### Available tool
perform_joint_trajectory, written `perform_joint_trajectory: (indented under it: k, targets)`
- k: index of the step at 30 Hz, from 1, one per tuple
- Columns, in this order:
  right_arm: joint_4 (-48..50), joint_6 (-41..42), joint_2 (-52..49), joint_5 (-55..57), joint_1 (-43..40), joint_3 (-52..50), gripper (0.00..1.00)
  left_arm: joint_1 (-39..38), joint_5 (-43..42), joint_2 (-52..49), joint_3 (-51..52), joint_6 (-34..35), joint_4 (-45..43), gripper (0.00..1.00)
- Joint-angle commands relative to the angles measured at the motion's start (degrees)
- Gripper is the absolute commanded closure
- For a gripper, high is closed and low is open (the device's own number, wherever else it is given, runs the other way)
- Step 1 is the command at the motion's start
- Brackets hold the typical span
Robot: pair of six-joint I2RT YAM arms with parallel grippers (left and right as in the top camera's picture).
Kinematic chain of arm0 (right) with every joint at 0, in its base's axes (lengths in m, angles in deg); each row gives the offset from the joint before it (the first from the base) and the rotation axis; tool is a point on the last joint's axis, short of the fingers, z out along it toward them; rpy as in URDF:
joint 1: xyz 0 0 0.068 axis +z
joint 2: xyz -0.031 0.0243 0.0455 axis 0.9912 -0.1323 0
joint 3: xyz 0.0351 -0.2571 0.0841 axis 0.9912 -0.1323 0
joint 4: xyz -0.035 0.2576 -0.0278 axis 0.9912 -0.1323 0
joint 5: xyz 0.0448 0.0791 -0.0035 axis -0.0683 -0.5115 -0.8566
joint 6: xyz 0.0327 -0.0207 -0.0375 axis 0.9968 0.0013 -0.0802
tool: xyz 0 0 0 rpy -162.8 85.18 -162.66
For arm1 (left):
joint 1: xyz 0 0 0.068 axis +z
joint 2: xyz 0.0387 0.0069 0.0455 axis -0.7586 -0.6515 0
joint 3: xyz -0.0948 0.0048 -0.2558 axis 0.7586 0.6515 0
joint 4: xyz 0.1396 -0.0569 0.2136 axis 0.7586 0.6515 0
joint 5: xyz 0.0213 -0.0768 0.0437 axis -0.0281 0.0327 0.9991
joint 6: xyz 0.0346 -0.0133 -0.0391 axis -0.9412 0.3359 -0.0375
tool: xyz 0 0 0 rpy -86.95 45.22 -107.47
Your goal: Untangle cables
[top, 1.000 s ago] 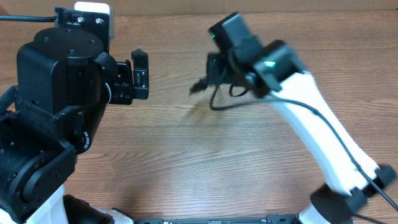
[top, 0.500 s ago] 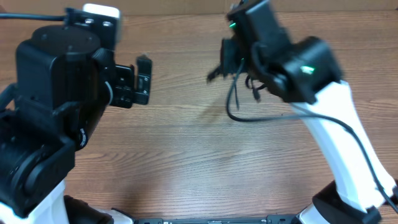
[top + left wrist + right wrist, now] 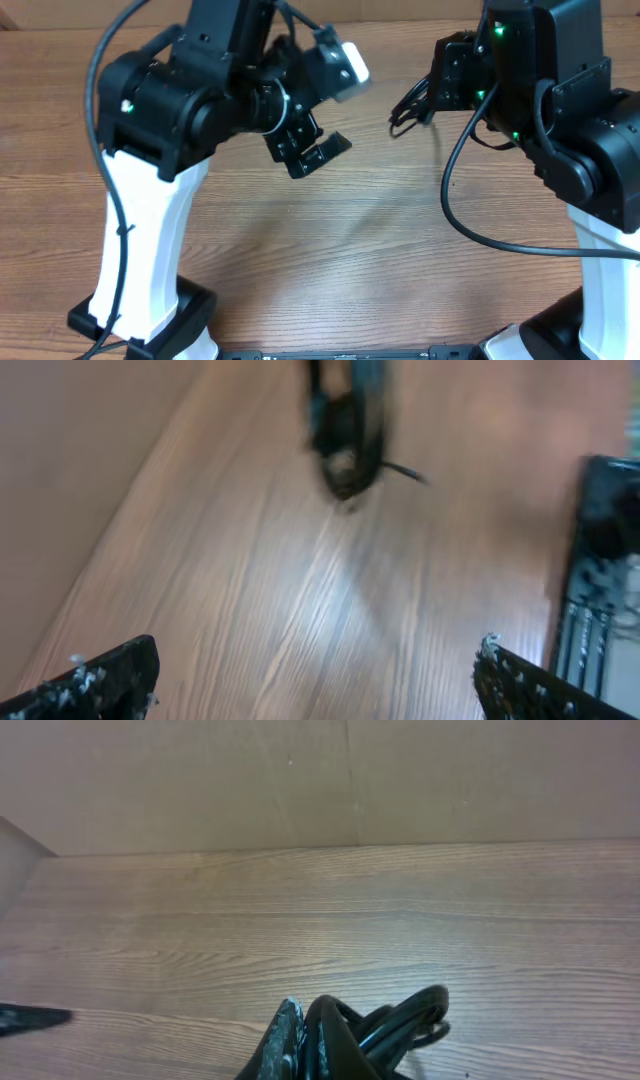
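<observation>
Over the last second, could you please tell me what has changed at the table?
The right end effector moved right, carrying the cables along. The left end effector swung right, toward the middle of the table. Unchanged: the cables remain clamped in the right one; the left still holds nothing.

Both arms rise upright from their bases, wrists turned inward toward each other. The left gripper hangs tilted with jaws wide apart — the right gripper, held high, is clamped on the cables.
</observation>
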Motion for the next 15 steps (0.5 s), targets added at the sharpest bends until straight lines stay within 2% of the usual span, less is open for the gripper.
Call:
perform_joint_trajectory:
  k: [1, 3, 5, 15]
  targets:
    - [0.68, -0.52, 0.22, 0.15, -0.15, 0.52, 0.96, 0.33, -12.55, -0.87, 0.0, -10.64, -0.07, 0.0]
    - [0.68, -0.52, 0.22, 0.15, -0.15, 0.52, 0.96, 0.33, -17.73, -1.18, 0.0, -13.77, -0.17, 0.0]
    - [0.66, -0.52, 0.22, 0.15, -0.15, 0.52, 0.96, 0.59, -19.21, -1.44, 0.0, -14.91, -0.37, 0.0]
    - [-1.16, -0.5, 0.22, -0.59, -0.04, 0.52, 0.96, 1.81, -21.22, -5.55, 0.0, -16.74, -3.63, 0.0]
